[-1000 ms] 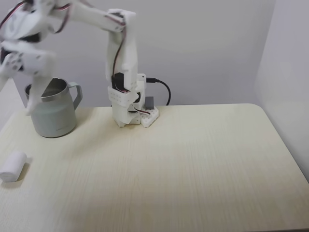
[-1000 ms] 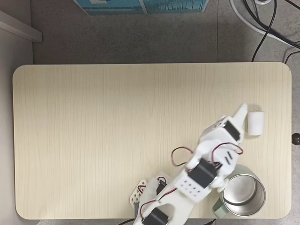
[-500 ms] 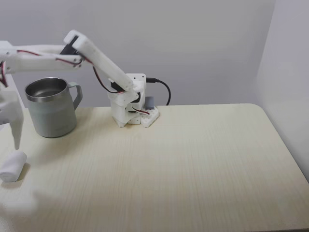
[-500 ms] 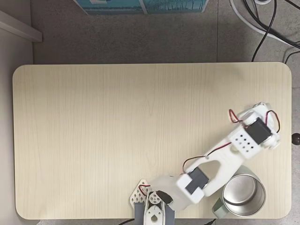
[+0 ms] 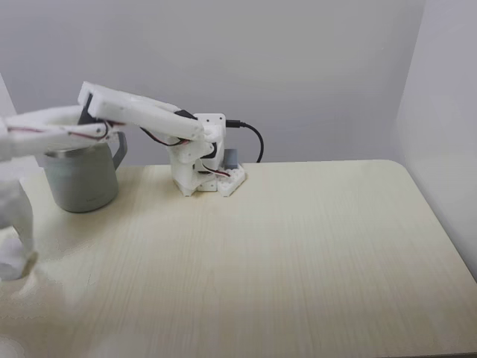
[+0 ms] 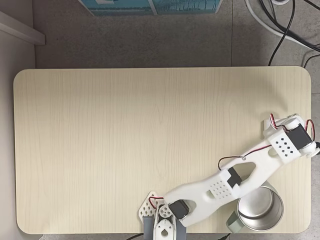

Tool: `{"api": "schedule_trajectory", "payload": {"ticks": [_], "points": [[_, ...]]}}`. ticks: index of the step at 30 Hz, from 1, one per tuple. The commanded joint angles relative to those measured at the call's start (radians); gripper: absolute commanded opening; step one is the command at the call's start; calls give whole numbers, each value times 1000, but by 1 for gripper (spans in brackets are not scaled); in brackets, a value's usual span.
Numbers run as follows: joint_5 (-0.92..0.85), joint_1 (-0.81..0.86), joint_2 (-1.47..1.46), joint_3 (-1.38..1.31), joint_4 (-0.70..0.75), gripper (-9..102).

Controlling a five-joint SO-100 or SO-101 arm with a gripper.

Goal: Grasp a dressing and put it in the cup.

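Roll [image 5: 10, 265] not grasped yet, claw [image 5: 22, 237] on it, jaw state unclear; cup [image 6: 259, 208] at 6 o'clock, empty. Grasp and drop remain.

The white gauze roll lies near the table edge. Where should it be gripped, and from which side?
Probably across its round middle, coming down from above. The roll seems to lie on its side on the table, so its soft curved flanks can be pinched.
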Motion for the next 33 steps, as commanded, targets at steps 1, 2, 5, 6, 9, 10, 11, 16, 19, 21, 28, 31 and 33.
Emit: {"api": "schedule_trajectory", "payload": {"ticks": [1,2,5,6,9,10,11,16,19,21,28,31,33], "points": [[-18,-3,-2,15,35,25],[-26,2,0,6,35,24],[-34,17,17,5,35,24],[-34,21,21,11,35,22],[-32,25,31,23,35,13],[-32,25,32,23,35,10],[-32,23,34,23,35,8],[-32,17,35,23,35,1],[-29,11,34,23,37,0],[-21,11,18,9,38,0],[20,-15,-192,-181,38,0],[46,-25,-313,-275,38,0],[58,-26,-390,-336,40,0]]}}
